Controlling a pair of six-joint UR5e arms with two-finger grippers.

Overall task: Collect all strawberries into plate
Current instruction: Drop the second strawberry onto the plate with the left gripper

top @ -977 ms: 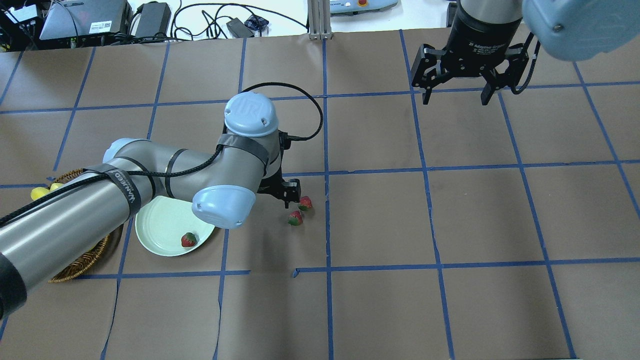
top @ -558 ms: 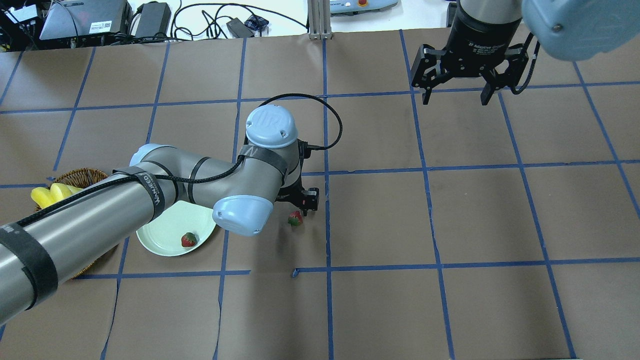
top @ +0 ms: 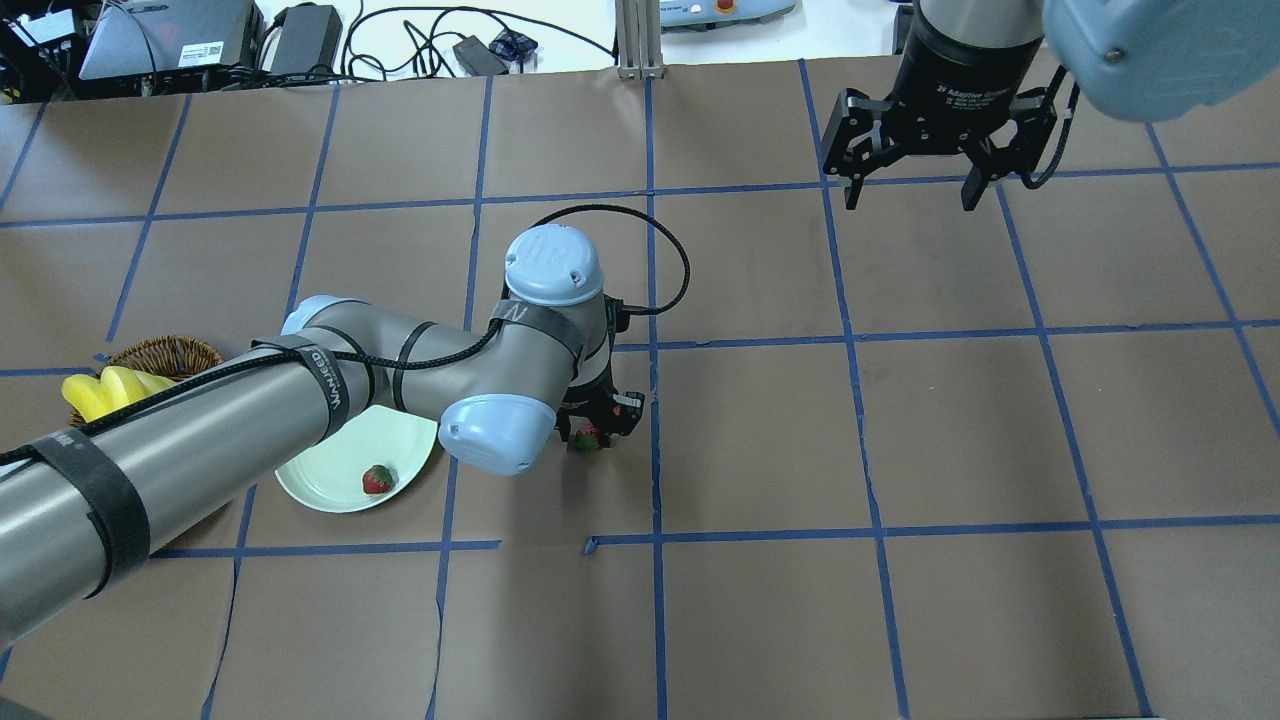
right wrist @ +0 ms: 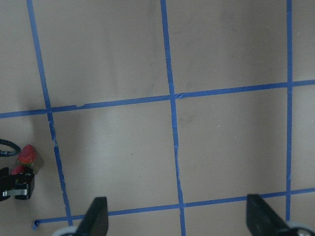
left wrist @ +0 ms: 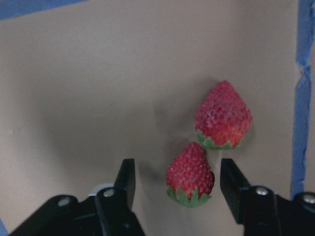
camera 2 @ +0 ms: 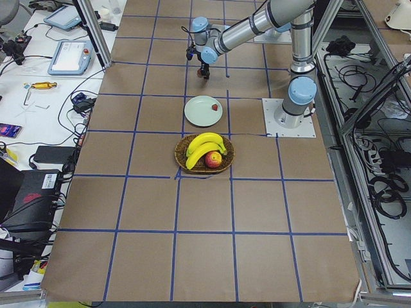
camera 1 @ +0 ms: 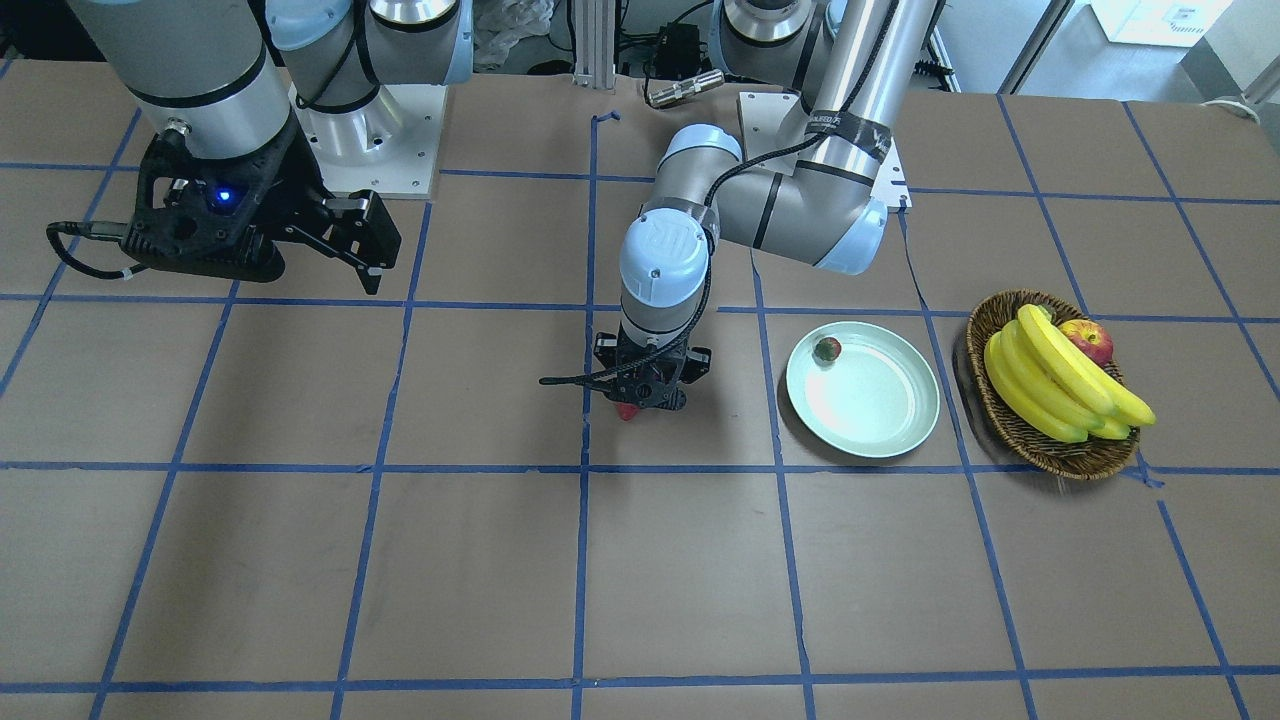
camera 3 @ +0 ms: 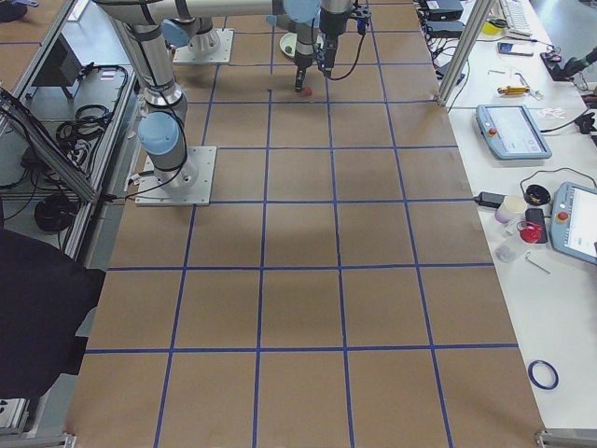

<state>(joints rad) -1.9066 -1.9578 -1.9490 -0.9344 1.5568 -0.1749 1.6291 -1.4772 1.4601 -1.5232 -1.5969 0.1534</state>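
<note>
Two strawberries lie close together on the brown paper. In the left wrist view the nearer strawberry [left wrist: 190, 174] sits between the fingers of my open left gripper [left wrist: 178, 183], nearer the right finger. The other strawberry [left wrist: 223, 116] lies just beyond the fingertips. From overhead, the left gripper [top: 597, 424] stands low over a strawberry [top: 588, 438], which is partly hidden. A third strawberry [top: 377, 479] rests on the mint plate [top: 325, 470] to the left, partly under my left arm. My right gripper [top: 910, 190] hangs open and empty, high at the far right.
A wicker basket [camera 1: 1040, 440] with bananas [camera 1: 1050, 385] and a red apple [camera 1: 1087, 339] stands beside the plate [camera 1: 870, 400], on the side away from the gripper. Blue tape lines cross the table. Cables and devices lie beyond the far edge.
My left arm has swung right and come down over the two strawberries. Its open fingers now straddle the nearer one. The right arm has not moved.
</note>
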